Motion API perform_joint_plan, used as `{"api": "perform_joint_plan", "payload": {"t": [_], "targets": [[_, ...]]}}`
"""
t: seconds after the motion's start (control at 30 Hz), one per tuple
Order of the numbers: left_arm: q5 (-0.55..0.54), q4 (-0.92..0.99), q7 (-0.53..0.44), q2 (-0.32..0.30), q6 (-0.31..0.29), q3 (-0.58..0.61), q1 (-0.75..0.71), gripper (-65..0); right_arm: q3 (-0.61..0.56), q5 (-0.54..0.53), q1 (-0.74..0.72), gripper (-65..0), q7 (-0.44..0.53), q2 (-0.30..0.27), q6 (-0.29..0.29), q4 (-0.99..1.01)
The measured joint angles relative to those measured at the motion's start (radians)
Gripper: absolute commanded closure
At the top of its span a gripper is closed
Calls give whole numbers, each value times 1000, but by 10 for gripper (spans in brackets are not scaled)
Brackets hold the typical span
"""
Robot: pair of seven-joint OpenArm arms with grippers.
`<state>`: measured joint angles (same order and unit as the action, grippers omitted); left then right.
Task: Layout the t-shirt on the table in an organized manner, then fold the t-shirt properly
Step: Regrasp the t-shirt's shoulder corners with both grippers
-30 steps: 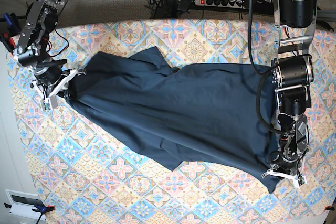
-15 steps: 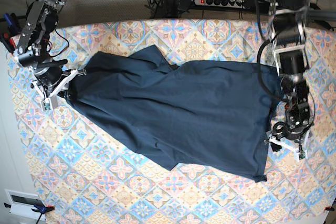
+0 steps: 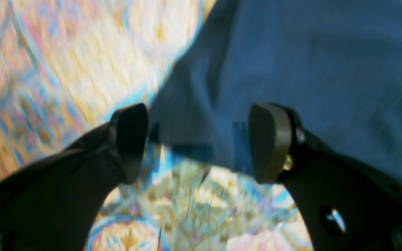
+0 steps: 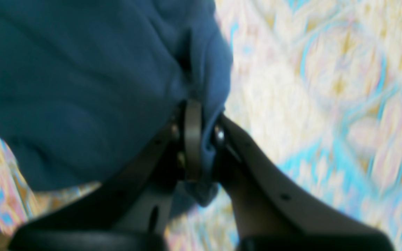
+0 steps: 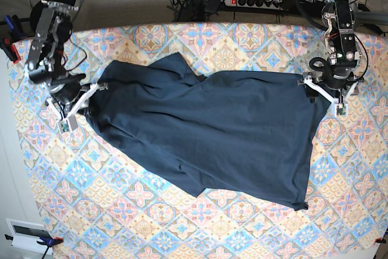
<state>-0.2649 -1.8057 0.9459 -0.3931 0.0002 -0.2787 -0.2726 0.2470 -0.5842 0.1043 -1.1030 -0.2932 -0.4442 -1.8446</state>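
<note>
Table (image 5: 242,43): patterned cloth, large. T-shirt (image 5: 206,131): dark navy, spread diagonally from far-left area toward near-right corner, rumpled along far edge. Judged light, limp, non-slippery; best taken at corners or hems, not mid-panel. Right gripper (image 4: 201,139): clamped on bunched shirt edge near left side. Left gripper (image 3: 197,143): jaws wide, holding nothing, poised over shirt corner by far-right corner.
</note>
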Motion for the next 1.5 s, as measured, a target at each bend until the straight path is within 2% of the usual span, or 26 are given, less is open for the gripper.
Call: {"api": "perform_joint_plan", "payload": {"t": [0.17,0.33,0.47,0.73,0.9,0.97,1.13,1.33,1.5], "targets": [[5,39,-7,24,7,-119,-27,-420,-1,-3,2,-32,-4,-1,0,0],[-4,84,-8,30,-4,-116,-28,-420,-1,0,-5,-34,2,0,0,2],[-3,139,-11,27,3,-119,-24,-420,-1,114,-2,-34,1,0,0,2],[-191,225,-46,30,6,-119,-6,-420,-1,136,-2,-34,3,-1,-3,1],[-494,225,-37,35,0,-197,-38,-420,-1,139,-3,-34,2,-1,-3,-2],[-547,225,-37,32,7,-241,-53,-420,-1,137,-3,-34,2,-1,-4,-4],[-591,282,-61,29,3,-260,-57,-420,-1,136,-3,-34,2,-1,-4,-5],[-610,404,-86,25,-8,-267,34,-420,-1,136,-2,-34,2,-1,-4,-5],[-604,415,-102,61,-4,-270,67,-413,-1,136,-2,-34,2,-1,-4,-5]]}}
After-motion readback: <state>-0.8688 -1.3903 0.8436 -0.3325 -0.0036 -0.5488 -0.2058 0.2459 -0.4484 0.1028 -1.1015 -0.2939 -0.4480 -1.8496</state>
